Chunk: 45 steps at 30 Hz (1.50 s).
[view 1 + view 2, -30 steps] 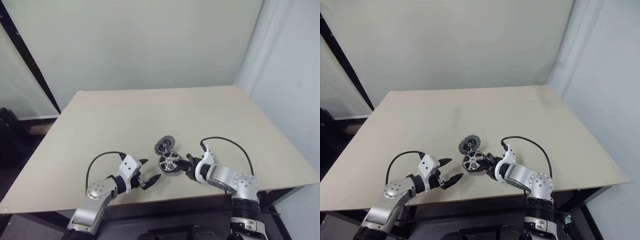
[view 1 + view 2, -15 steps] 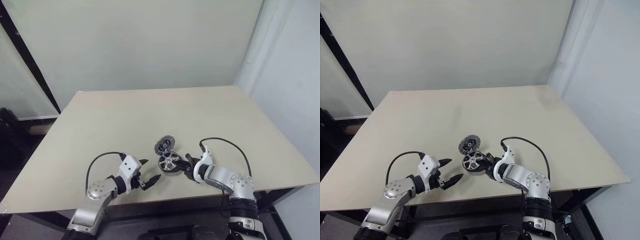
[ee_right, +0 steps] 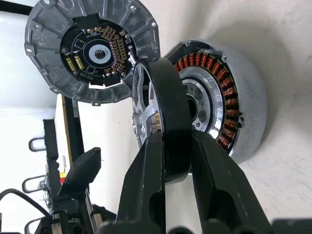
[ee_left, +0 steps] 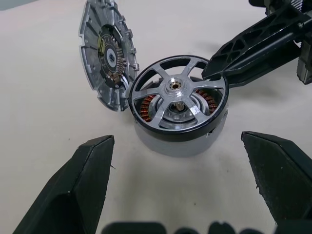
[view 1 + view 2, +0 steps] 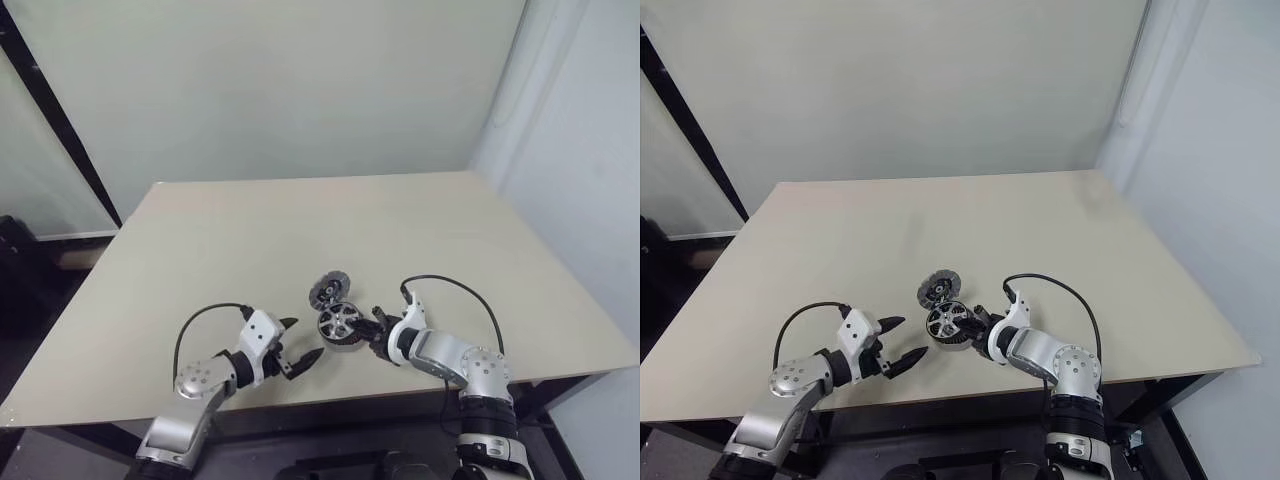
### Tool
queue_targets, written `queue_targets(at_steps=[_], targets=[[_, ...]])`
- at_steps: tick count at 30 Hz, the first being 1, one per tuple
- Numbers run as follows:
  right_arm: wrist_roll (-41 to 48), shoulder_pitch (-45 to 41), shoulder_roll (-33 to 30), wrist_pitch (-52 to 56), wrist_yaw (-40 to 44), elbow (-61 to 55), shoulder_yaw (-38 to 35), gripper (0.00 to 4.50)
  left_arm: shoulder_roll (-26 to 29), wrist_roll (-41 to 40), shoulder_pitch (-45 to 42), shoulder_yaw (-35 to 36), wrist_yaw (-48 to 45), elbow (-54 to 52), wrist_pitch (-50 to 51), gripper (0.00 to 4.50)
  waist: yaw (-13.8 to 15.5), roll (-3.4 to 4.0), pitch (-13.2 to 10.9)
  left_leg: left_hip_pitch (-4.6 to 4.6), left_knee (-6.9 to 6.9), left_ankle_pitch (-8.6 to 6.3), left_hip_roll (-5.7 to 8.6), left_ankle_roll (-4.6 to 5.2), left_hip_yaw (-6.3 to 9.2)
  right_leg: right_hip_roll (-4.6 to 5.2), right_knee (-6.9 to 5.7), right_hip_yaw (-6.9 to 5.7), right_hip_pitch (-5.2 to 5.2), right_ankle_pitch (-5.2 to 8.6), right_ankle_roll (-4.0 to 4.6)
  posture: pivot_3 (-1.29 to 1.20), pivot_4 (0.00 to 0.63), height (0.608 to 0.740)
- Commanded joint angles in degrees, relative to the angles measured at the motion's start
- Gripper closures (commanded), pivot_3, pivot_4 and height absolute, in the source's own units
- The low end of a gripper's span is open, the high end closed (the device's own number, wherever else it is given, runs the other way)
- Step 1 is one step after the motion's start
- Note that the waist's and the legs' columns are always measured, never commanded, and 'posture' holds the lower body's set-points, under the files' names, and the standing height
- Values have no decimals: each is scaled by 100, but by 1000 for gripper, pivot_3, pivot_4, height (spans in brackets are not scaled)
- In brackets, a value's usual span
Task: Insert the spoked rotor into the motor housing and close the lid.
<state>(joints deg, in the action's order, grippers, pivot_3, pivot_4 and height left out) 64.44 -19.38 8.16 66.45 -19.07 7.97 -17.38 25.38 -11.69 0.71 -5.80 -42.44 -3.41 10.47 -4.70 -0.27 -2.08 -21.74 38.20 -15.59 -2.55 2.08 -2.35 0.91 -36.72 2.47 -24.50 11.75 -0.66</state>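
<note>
Spoked rotor (image 4: 178, 92) pinched by its rim in right claw (image 3: 176, 146), held over motor housing (image 3: 229, 112) on table (image 5: 250, 240) for seating; lid (image 4: 105, 53) leans alongside; left claw (image 4: 180, 187) spread wide, empty

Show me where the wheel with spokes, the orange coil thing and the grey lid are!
spoked rotor (image 4: 178, 91): left wrist view, hub.
motor housing (image 3: 229, 117): right wrist view, copper windings.
lid (image 3: 48, 29): right wrist view, ribbed rim.

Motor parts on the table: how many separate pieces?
3. The motor housing lies flat; the spoked rotor, pinched by the right hand, sits over it; the lid leans against its side.
</note>
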Motion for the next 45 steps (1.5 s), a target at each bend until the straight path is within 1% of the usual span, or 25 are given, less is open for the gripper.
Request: queue_targets(at_steps=[1,2,5,10,15,19,21,24,26,29,31,33,37,45], targets=[[26,-23,9,4,129,-211,-12,3390,-6,-9,-129,5,-10,-150,-59,0,0,0,0,0,0,0,0,0,0,0,0,0,0,0,0,0,0,740],[31,-17,12,11,135,-227,-12,3184,-8,-9,-127,3,-11,-152,-58,0,0,0,0,0,0,0,0,0,0,0,0,0,0,0,0,0,0,740],[97,-15,25,26,142,-306,-41,2225,-13,-6,-122,-5,-11,-158,-55,0,0,0,0,0,0,0,0,0,0,0,0,0,0,0,0,0,0,740],[242,3,-128,144,207,-756,-42,2225,-26,-1,-87,-4,0,-178,-62,0,2,0,0,0,0,0,0,0,1,0,0,0,0,0,0,0,0,740],[159,1,-520,247,352,-1155,69,2225,-27,5,-54,4,5,-185,-72,0,1,0,0,-1,0,0,0,0,-1,2,2,1,0,1,0,0,0,740],[-263,-46,-975,140,725,-1521,454,2225,-25,8,-58,6,3,-177,-79,0,1,0,0,0,0,0,3,0,-2,1,1,1,0,1,1,0,0,740],[-696,-53,-1228,-137,1121,-1760,909,2225,-25,5,-70,11,-2,-165,-82,0,1,-1,0,0,-1,0,4,0,-1,-1,1,0,0,1,1,0,0,740],[-1976,-22,-1661,-1154,1779,-1934,2027,2825,-26,1,-89,25,-2,-136,-85,0,-16,-1,0,2,-2,0,4,0,-5,-3,1,1,-3,1,1,0,0,740],[-2737,-46,-1798,-1813,2069,-1807,2643,3490,-25,-2,-103,47,8,-112,-83,0,-17,-2,0,4,-2,0,4,0,-4,-4,1,0,-3,1,1,0,0,740],[-3591,-140,-1832,-2622,2394,-1502,3229,4472,-16,-17,-118,98,26,-75,-81,0,-15,-3,0,3,-2,0,4,0,-4,-4,0,-1,-3,1,1,0,0,740],[-4365,-322,-1897,-3259,2609,-1088,3766,4472,27,-21,-109,151,21,-40,-88,0,-13,-4,0,2,-1,0,6,0,-5,-4,0,0,-2,1,1,0,0,740],[-4799,-442,-1842,-3699,2819,-708,4035,4472,62,-24,-89,199,20,-35,-92,0,-12,-7,0,3,2,0,7,0,-7,-2,0,1,-2,1,1,0,0,740],[-5134,-485,-1578,-4156,3106,-119,4053,4472,89,-49,-61,255,47,-75,-89,0,23,-11,1,0,3,0,8,0,-7,-2,0,-2,-1,1,1,0,0,740],[-5844,-193,-1281,-4380,3509,1252,4278,4472,80,-45,-13,280,102,-179,-83,0,41,-11,2,4,4,0,8,-1,-8,0,-4,0,1,0,1,0,0,740]])
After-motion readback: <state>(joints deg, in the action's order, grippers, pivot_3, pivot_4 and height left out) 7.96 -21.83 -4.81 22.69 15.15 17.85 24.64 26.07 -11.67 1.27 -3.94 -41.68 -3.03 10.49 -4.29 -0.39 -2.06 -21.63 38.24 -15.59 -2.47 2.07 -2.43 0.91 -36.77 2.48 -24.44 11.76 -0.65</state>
